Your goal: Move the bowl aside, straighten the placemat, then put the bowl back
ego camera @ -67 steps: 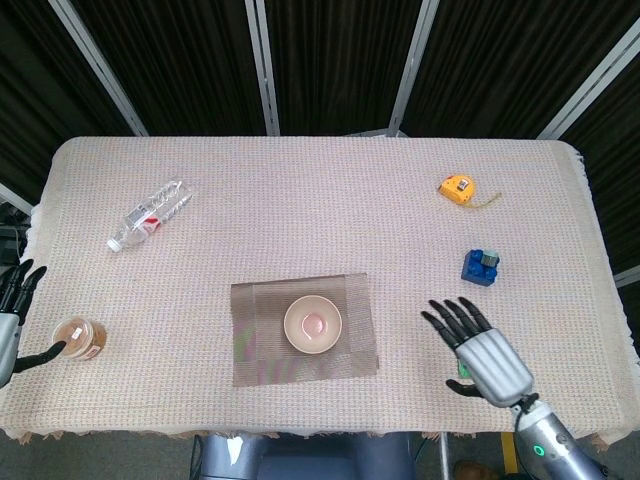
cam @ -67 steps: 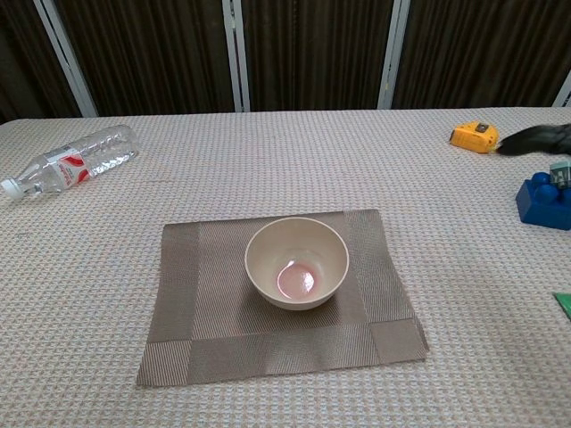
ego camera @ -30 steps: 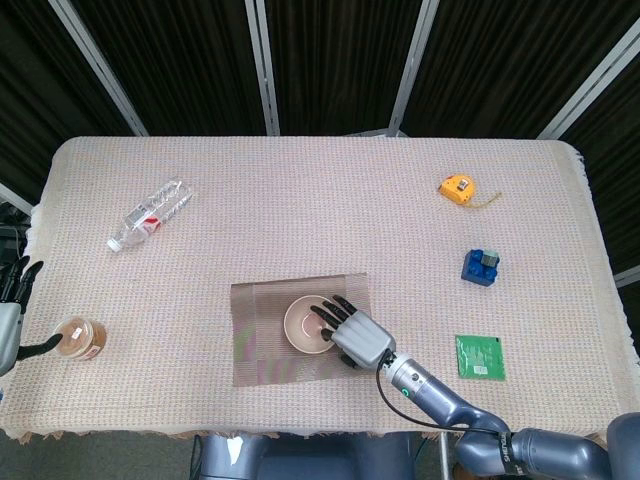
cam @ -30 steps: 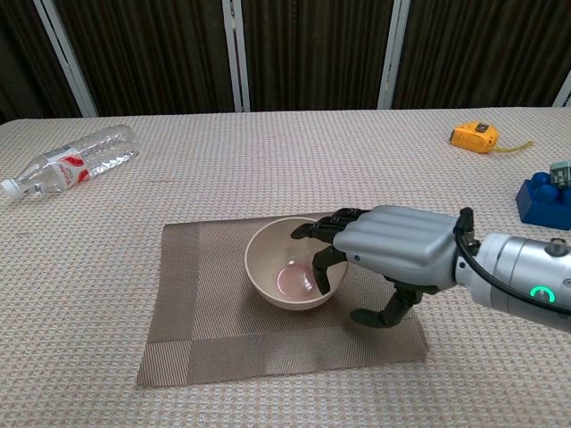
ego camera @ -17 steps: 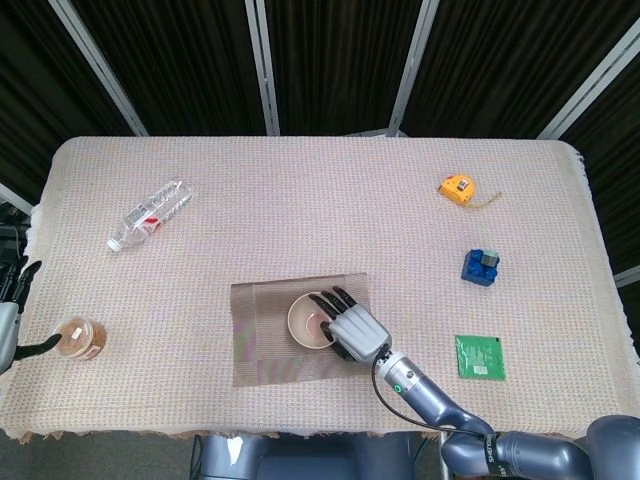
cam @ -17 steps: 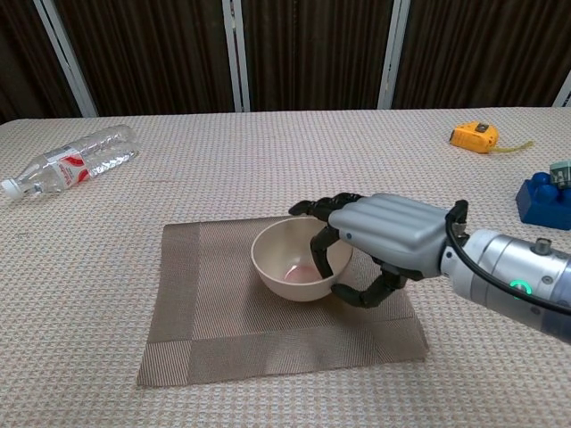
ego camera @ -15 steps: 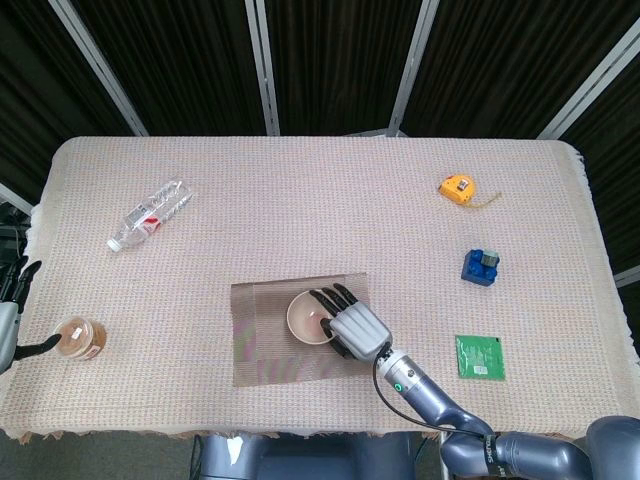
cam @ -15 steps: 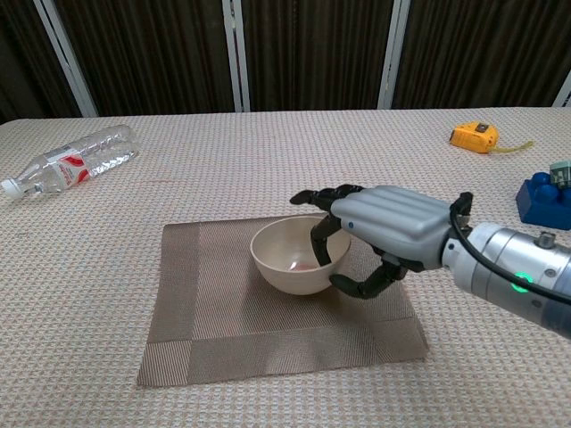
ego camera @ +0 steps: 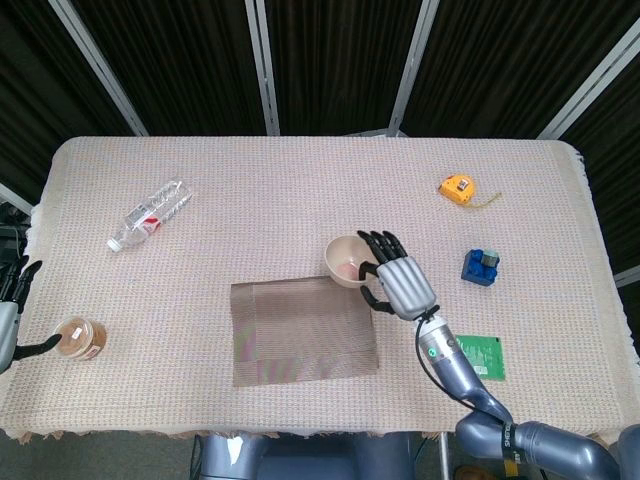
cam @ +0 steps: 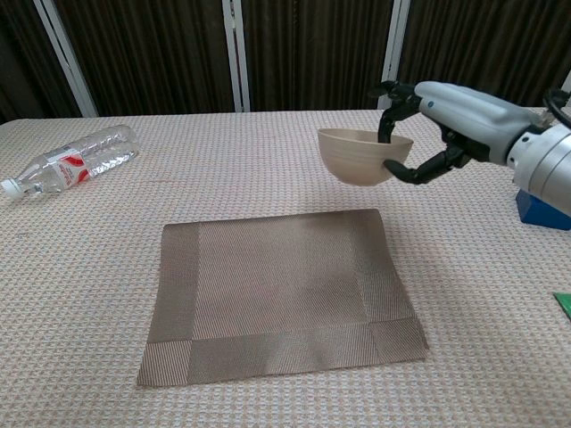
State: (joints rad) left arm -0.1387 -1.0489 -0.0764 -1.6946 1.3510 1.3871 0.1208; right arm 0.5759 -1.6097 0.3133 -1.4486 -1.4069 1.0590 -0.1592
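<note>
My right hand (ego camera: 400, 282) (cam: 446, 111) grips the cream bowl (ego camera: 346, 259) (cam: 359, 155) by its right rim, fingers inside and thumb under it. The bowl hangs in the air above the table, just past the far right corner of the placemat. The brown woven placemat (ego camera: 303, 328) (cam: 277, 290) lies bare on the tablecloth, slightly skewed. My left hand (ego camera: 12, 310) shows only at the left edge of the head view, fingers apart, beside a small jar (ego camera: 79, 337).
A plastic bottle (ego camera: 146, 215) (cam: 71, 161) lies at the far left. A yellow tape measure (ego camera: 458, 188) sits at the far right, a blue block (ego camera: 481, 267) (cam: 542, 204) near my right hand, and a green packet (ego camera: 481, 356) at the front right.
My right hand closed on the bowl's rim, lifted it off the placemat and carried it up and to the right. The placemat now lies bare.
</note>
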